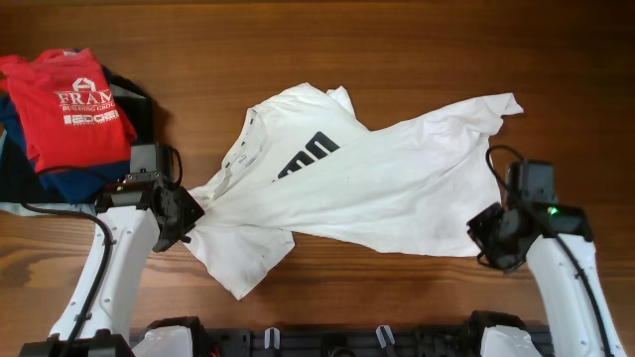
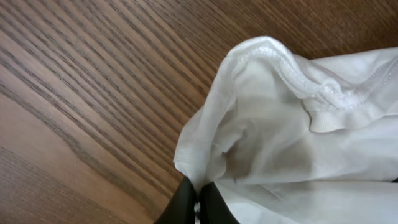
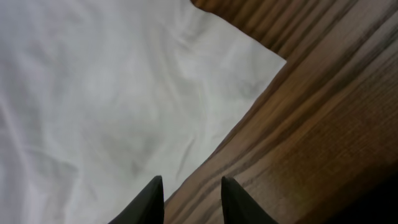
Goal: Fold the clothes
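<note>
Tabletop (image 1: pixel 397 50) of dark wood carries a white T-shirt (image 1: pixel 377 188) crumpled across mid-frame in the overhead view, a folded red-and-navy pile (image 1: pixel 74 109) at upper left. The left gripper (image 2: pixel 198 204) is clenched on a bunched shirt edge; the right gripper (image 3: pixel 191 182) hangs spread over the hem corner, which it should probably pinch squarely so both can stretch the cloth flat.

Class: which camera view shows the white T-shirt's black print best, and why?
Overhead: only there is the black print visible, on the white T-shirt. The left wrist view shows just a bunched seam pinched by the left hand; the right wrist view, a plain corner ahead of the open right hand.
</note>
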`<state>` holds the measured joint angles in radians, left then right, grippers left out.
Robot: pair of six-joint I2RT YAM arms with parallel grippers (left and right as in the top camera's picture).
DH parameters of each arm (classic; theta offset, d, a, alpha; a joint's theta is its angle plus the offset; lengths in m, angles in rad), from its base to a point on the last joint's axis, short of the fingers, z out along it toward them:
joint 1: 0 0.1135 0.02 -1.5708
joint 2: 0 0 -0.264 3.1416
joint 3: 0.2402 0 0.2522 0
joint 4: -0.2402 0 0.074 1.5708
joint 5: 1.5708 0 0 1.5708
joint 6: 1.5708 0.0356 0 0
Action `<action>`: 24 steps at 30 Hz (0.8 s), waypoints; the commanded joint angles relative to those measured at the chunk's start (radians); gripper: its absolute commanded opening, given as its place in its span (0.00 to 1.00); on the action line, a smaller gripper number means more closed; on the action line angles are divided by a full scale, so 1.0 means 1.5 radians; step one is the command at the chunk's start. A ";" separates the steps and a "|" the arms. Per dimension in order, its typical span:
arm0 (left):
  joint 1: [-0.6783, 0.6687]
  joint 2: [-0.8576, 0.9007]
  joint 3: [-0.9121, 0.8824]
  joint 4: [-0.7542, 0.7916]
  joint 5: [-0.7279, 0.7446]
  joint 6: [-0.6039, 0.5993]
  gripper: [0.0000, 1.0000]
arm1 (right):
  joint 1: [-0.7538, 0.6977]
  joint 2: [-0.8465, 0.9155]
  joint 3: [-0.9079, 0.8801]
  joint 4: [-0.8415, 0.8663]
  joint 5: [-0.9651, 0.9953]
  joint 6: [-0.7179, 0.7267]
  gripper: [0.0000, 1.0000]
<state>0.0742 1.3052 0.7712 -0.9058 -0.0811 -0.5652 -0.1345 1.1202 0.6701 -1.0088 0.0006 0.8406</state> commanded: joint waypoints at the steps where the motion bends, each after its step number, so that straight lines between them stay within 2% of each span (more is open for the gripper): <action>1: 0.005 0.000 -0.001 -0.001 -0.009 0.007 0.04 | -0.003 -0.007 -0.084 0.052 0.005 0.086 0.30; 5: 0.005 0.000 -0.001 -0.001 -0.009 0.007 0.04 | -0.003 -0.007 -0.123 0.104 0.026 0.145 0.31; 7: 0.005 0.000 -0.001 -0.001 -0.009 0.007 0.04 | -0.003 -0.007 -0.124 0.108 0.055 0.169 0.42; 11: 0.005 0.000 -0.001 -0.001 0.006 0.008 0.04 | -0.003 -0.007 -0.124 0.110 0.090 0.189 0.51; 18: 0.005 0.000 -0.001 -0.001 0.009 0.008 0.04 | -0.010 0.012 -0.125 0.106 0.141 0.228 0.55; 23: 0.005 0.000 -0.001 -0.001 0.009 0.008 0.04 | -0.039 0.050 -0.125 0.146 0.156 0.219 0.60; 24: 0.005 0.000 -0.001 -0.001 0.009 0.008 0.04 | -0.046 0.063 -0.125 0.171 0.161 0.193 0.62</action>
<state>0.0742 1.3052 0.7712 -0.9058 -0.0772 -0.5648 -0.1783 1.1736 0.4904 -0.8005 0.1867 1.1557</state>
